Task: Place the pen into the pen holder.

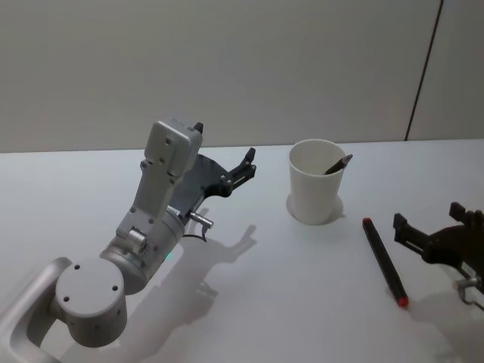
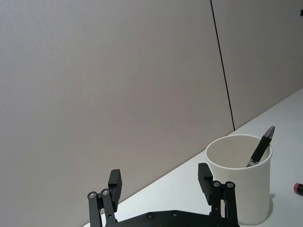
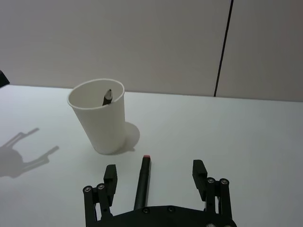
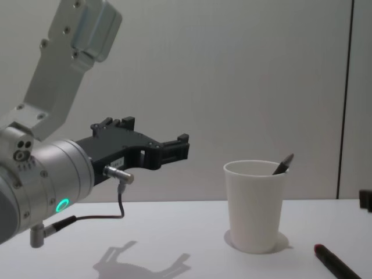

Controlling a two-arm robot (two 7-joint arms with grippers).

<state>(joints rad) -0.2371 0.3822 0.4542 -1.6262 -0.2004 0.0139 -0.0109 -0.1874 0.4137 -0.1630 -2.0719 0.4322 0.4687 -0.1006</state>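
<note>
Right now your pen [image 1: 384, 261], dark with red ends, lies flat on the table [image 1: 302, 310] just right of the pen holder [image 1: 314, 197], apart from it. A second pen [image 1: 338, 163] leans inside the holder. Your right gripper [image 3: 155, 169], fingers spread, sits beside the lying pen. Your left gripper [image 2: 159, 176] hangs raised, fingers apart and empty, left of the holder.

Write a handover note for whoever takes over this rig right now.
Left end effector: open, empty, raised above the table, left of the pen holder.
Right end effector: open, low beside the red-tipped pen, not gripping it.
Pen holder: upright, with one dark pen leaning on its rim inside.
Red-tipped pen: flat on the table, right of the holder.
Left to do: grasp that pen and put it in the holder.
</note>
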